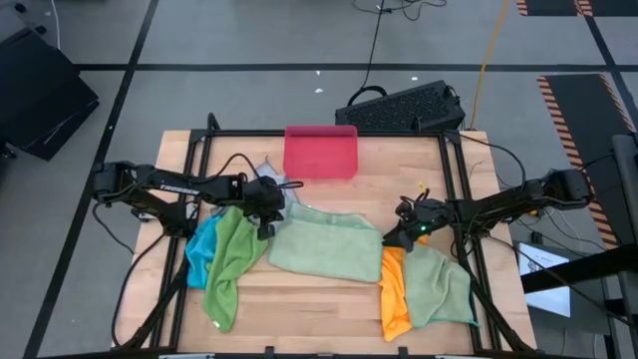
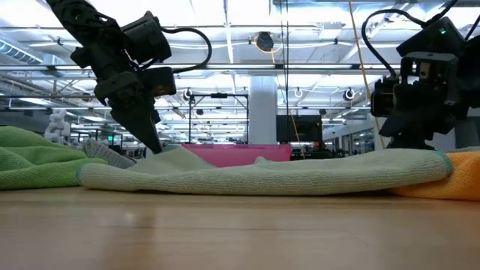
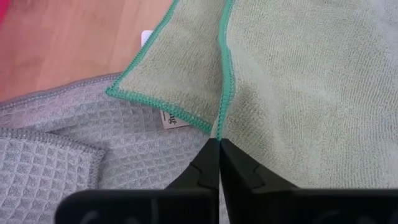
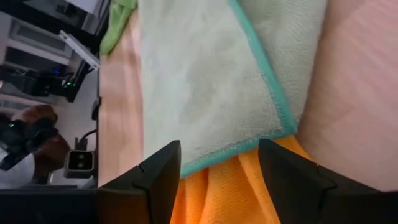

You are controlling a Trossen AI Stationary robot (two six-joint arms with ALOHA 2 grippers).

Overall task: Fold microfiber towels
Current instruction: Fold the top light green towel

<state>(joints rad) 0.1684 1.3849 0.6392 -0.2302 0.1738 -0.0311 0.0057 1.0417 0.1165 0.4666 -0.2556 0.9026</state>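
The pale green towel (image 1: 324,244) lay spread mid-desk, seemingly part-folded already, since the left wrist view showed one teal-edged flap lying over another. The left gripper (image 3: 219,144) had its jaws pressed together, tips down at the towel's far-left corner beside a grey waffle towel (image 3: 56,155); whether any hem was pinched between them could not be told. That arm reached in from the left, wrist angled steeply down in the low view. The right gripper (image 4: 219,163) hovered with its jaws wide apart and nothing in them, over the towel's right corner where it overlapped an orange towel (image 1: 394,291); it looked placed to take that corner. Its arm came in from the right, held low. A bright green towel (image 1: 231,264) and a blue one (image 1: 202,249) lay bunched at the left, likely waiting, and a pink tray (image 1: 320,152) sat behind.
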